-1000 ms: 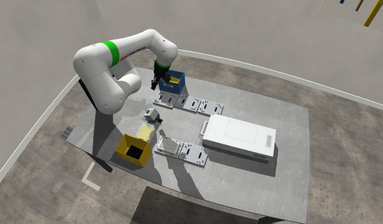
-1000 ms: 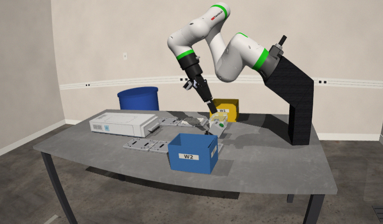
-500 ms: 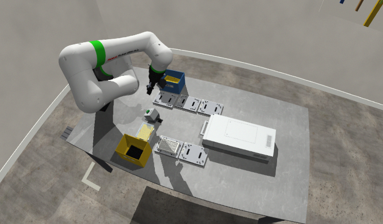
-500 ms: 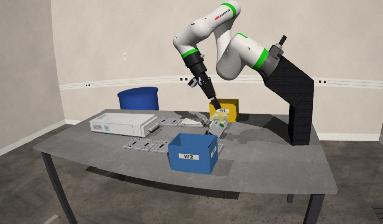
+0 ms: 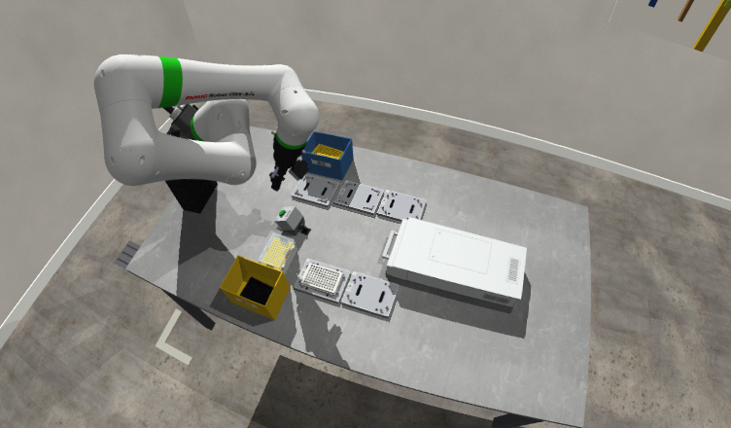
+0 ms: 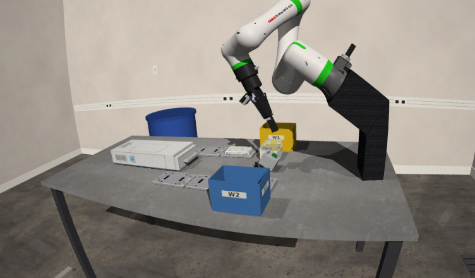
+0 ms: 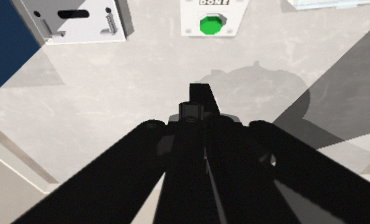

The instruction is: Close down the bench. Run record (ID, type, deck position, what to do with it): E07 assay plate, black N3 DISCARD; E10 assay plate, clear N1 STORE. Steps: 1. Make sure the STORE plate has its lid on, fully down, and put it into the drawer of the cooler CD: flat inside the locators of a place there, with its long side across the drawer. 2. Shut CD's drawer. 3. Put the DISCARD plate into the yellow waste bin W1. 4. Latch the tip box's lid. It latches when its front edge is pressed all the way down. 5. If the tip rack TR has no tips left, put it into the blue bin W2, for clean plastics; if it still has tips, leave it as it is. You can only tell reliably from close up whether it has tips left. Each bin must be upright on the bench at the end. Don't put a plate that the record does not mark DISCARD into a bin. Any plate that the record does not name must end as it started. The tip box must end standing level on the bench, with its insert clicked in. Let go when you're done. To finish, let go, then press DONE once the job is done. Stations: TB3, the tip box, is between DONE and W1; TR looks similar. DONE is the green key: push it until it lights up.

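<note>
My gripper (image 5: 276,183) is shut and empty. It hangs above the bench between the blue bin W2 (image 5: 328,158) and the DONE box (image 5: 289,218). In the wrist view the shut fingertips (image 7: 201,94) point at the bench a little short of the unlit green DONE key (image 7: 210,25). A yellow tip rack (image 5: 327,151) lies inside W2. The tip box TB3 (image 5: 277,251) stands between the DONE box and the yellow bin W1 (image 5: 259,278). A black plate (image 5: 256,291) lies in W1. The cooler CD (image 5: 457,263) has its drawer shut.
A pale unlidded plate (image 5: 320,277) sits on a nest beside W1. Empty nests (image 5: 367,198) line the row next to W2, and another (image 5: 368,294) stands before the cooler. Both bins are upright. A blue barrel (image 6: 172,121) stands behind the table.
</note>
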Controlling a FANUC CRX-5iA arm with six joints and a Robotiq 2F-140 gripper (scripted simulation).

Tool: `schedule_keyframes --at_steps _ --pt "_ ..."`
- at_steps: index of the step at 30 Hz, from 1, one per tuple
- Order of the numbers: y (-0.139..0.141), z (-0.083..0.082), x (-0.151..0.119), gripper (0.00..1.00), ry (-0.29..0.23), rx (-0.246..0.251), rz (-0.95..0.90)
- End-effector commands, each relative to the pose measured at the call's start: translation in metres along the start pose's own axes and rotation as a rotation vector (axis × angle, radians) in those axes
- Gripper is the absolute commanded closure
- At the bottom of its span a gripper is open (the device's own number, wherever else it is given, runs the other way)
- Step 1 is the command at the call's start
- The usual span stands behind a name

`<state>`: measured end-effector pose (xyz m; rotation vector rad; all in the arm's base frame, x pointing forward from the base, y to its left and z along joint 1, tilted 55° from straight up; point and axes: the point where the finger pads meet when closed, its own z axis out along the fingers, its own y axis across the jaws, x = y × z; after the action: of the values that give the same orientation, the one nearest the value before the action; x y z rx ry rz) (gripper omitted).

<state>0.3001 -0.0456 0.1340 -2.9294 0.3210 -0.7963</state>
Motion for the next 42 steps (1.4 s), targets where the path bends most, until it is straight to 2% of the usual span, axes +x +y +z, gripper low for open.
schedule_keyframes --at_steps 1,16,42 --pt "0.013 -0.001 0.001 0.9 -0.011 0.011 -0.001" --pt "0.018 -0.001 0.0 0.9 -0.011 0.011 -0.001" --pt "0.018 0.057 0.027 0.9 -0.011 0.011 -0.001"
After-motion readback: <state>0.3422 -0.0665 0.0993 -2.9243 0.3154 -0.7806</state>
